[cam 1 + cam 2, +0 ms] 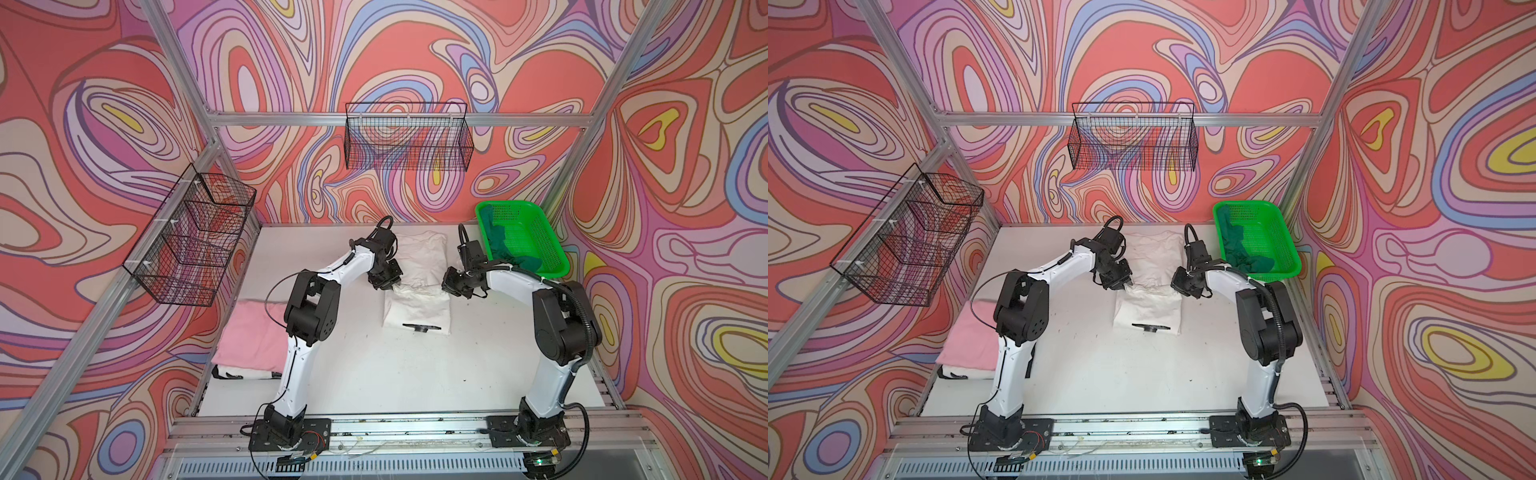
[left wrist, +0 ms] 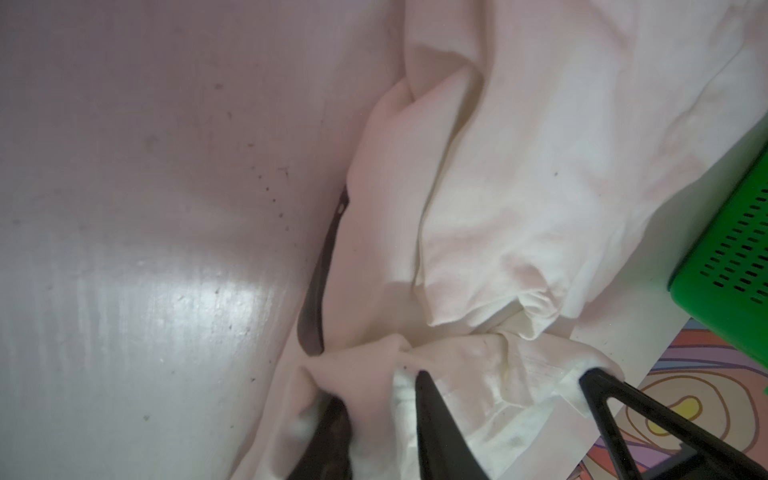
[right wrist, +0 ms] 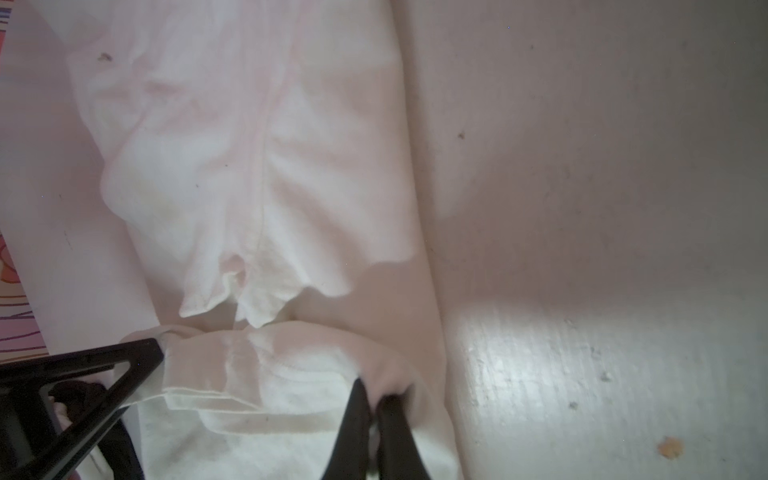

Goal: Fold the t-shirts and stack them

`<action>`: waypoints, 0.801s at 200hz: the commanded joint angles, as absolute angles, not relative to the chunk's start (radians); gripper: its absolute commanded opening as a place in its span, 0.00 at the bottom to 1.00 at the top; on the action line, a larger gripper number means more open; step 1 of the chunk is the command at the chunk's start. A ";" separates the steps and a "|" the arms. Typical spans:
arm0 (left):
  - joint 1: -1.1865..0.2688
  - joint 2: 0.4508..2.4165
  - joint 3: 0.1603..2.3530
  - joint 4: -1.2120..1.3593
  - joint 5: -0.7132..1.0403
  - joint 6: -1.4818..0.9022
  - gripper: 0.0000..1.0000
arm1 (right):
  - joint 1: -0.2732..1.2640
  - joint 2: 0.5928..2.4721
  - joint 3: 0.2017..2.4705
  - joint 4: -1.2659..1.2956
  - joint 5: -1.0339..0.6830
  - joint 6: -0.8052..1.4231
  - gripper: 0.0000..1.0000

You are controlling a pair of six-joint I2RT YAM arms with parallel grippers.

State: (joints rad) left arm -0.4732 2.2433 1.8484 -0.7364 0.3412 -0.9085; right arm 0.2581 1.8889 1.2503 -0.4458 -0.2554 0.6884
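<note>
The white t-shirt [image 1: 417, 309] lies in the middle of the table [image 1: 374, 374]. Its near part is a flat rectangle, its far part is rumpled toward the back wall, and both my grippers sit at the bunched ridge between the two. My left gripper [image 2: 376, 399] has its fingers a little apart, with a fold of cloth draped over and between them; I cannot tell whether any of it is caught. My right gripper [image 3: 376, 405] is closed tight, pinching an edge of the same shirt. The pink t-shirt [image 1: 249, 336] lies folded at the left edge of the table, and the dark green t-shirt [image 1: 500, 241] is crumpled in the green basket [image 1: 513, 203] at the back right. My main worry is the uneven hold. With one side loose and the other clamped, any pull from my right would drag the ridge sideways and skew the fold. If cloth clings to a left finger when I lift, it could peel the layer open. My grippers are also close together, so a careless sweep might knock them into each other. My right arm reaches past just beside the basket and could nudge it.
</note>
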 commanded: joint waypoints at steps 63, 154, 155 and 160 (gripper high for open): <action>-0.459 2.282 1.963 -0.791 0.346 -0.918 0.46 | 0.240 1.921 1.361 -0.487 -0.233 0.676 0.32; -0.434 2.101 1.912 -0.746 0.396 -0.948 0.60 | 0.241 1.815 1.393 -0.490 -0.377 0.639 0.45; -0.434 2.097 1.904 -0.741 0.398 -0.950 0.60 | 0.240 1.813 1.388 -0.486 -0.381 0.639 0.45; -0.438 2.070 1.861 -0.713 0.412 -0.959 0.60 | 0.241 1.805 1.363 -0.469 -0.402 0.645 0.45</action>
